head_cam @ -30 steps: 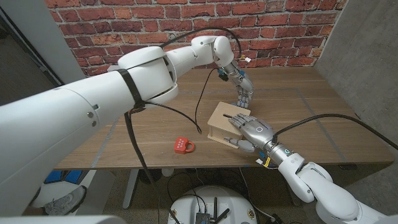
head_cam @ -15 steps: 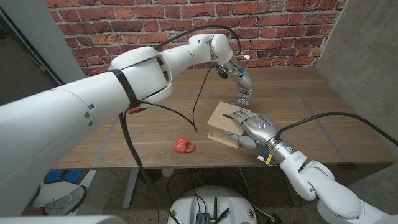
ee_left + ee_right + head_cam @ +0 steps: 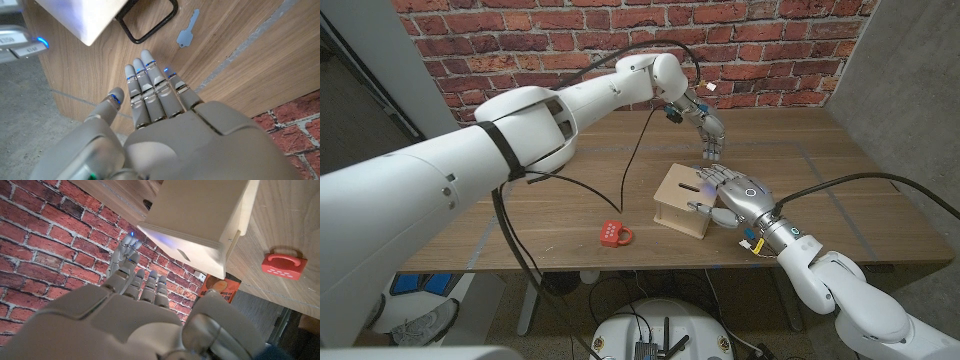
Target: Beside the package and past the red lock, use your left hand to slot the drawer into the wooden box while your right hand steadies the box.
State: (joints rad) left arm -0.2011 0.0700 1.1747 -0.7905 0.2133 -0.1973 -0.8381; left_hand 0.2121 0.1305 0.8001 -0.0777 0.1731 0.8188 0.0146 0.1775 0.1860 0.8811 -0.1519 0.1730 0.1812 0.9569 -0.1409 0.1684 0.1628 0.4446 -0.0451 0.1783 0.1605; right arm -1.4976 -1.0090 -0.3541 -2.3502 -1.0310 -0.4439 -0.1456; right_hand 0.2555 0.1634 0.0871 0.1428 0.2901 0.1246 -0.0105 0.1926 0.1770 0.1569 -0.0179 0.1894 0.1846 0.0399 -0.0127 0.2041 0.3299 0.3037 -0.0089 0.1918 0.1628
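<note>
table [image 3: 520, 215]: box [image 3: 678, 196] under rt robot hand [image 3: 732, 195]

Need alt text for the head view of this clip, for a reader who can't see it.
A wooden box sits on a wooden table with the robot's right hand hovering just above its right side, while the left hand hangs just behind it, holding nothing. A red lock lies to the box's left, before a brick wall.

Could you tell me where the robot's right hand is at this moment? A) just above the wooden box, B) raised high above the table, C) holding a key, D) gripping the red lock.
A: in the head view the right hand hovers just above the wooden box, far from the red lock.
</note>
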